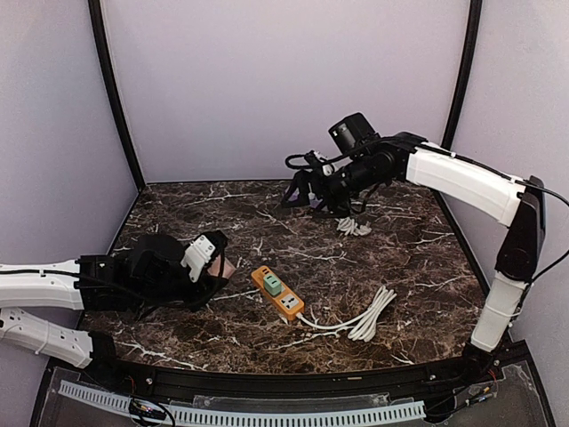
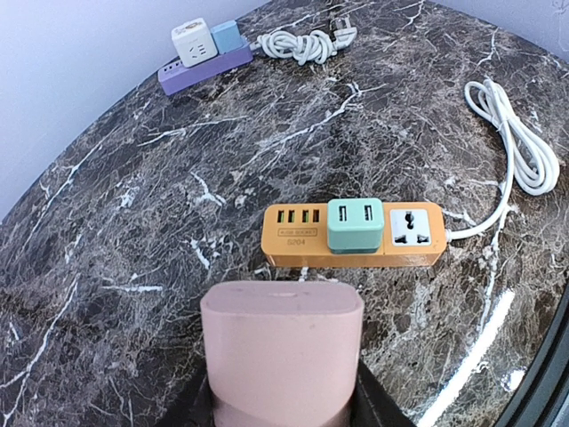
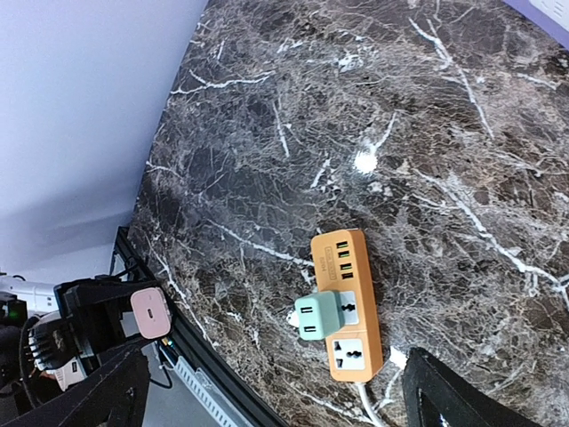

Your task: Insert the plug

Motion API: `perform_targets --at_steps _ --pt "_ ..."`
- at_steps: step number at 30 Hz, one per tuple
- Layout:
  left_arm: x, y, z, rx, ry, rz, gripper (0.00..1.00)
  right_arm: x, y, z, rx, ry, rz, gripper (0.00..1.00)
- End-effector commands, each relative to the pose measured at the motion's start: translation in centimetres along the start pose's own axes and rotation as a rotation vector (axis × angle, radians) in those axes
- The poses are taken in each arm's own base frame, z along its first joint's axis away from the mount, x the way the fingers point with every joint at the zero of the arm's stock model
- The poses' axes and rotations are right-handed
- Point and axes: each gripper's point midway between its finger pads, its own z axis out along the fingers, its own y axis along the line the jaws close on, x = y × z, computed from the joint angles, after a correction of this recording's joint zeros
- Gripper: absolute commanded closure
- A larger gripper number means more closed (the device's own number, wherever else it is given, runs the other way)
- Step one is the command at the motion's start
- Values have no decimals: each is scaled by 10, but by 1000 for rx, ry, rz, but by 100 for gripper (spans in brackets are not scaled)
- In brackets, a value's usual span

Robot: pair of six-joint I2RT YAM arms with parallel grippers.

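My left gripper [image 1: 216, 269] is shut on a pink plug [image 2: 281, 347], held well above the table to the left of the orange power strip [image 2: 298, 236]. A green adapter [image 2: 356, 224] sits in the strip's middle socket, and the socket [image 2: 409, 227] beside it is free. In the right wrist view the strip [image 3: 342, 258] lies below with the pink plug [image 3: 150, 312] off to its left. My right gripper [image 1: 302, 194] hangs open and empty high over the back of the table.
A purple power strip [image 2: 200, 73] with a white adapter [image 2: 192, 42] and a blue one [image 2: 225, 36] lies at the back, its coiled cord [image 2: 298, 43] beside it. The orange strip's white cord [image 1: 364, 320] loops to the right.
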Motion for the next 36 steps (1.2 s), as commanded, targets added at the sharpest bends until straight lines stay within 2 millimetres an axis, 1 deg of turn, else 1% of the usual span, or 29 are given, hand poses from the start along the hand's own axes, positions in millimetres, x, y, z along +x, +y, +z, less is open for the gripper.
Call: perform_targets --at_steps 1,2,3,4,5,6,7,8,9,10,13,15,19,22,25,31,33,36 --pt "-13 -5 -4 51 -100 33 99 9 30 -4 -90 4 -57 1" --pt "-18 -5 -8 57 -131 48 99 10 34 -3 -102 7 -66 1" --pt "-15 -6 -7 64 -134 62 99 12 38 -2 -113 13 -75 1" --pt "-20 -6 -12 68 -168 57 99 14 43 0 -126 21 -87 1" --pt "-17 -7 -12 77 -173 69 99 16 47 1 -137 26 -94 1" --pt "-22 -6 -17 79 -208 64 99 17 50 3 -149 34 -100 1" --pt "-18 -7 -17 87 -212 80 99 19 54 4 -161 42 -103 1" --pt "-22 -7 -21 91 -242 80 99 21 58 7 -174 51 -110 1" --pt "-16 -11 -20 117 -240 110 99 24 63 10 -188 63 -119 1" --pt "-23 -12 -25 128 -284 111 99 28 68 13 -201 79 -127 1" --pt "-23 -16 -28 151 -321 143 99 40 82 23 -235 120 -155 1" --pt "-23 -17 -28 160 -332 152 99 47 88 29 -243 143 -159 1" --pt "-24 -20 -25 176 -331 162 99 60 89 42 -224 183 -146 1" --pt "-26 -24 -20 193 -320 165 99 69 96 49 -227 205 -146 2" --pt "-27 -26 -14 198 -304 163 99 77 103 56 -234 230 -151 5" --pt "-31 -27 -8 196 -293 163 99 97 105 73 -217 279 -147 10" --pt "-33 -26 -7 186 -294 154 99 102 104 78 -209 292 -141 12" --pt "-33 -28 -6 199 -290 157 99 108 103 85 -200 308 -133 18"
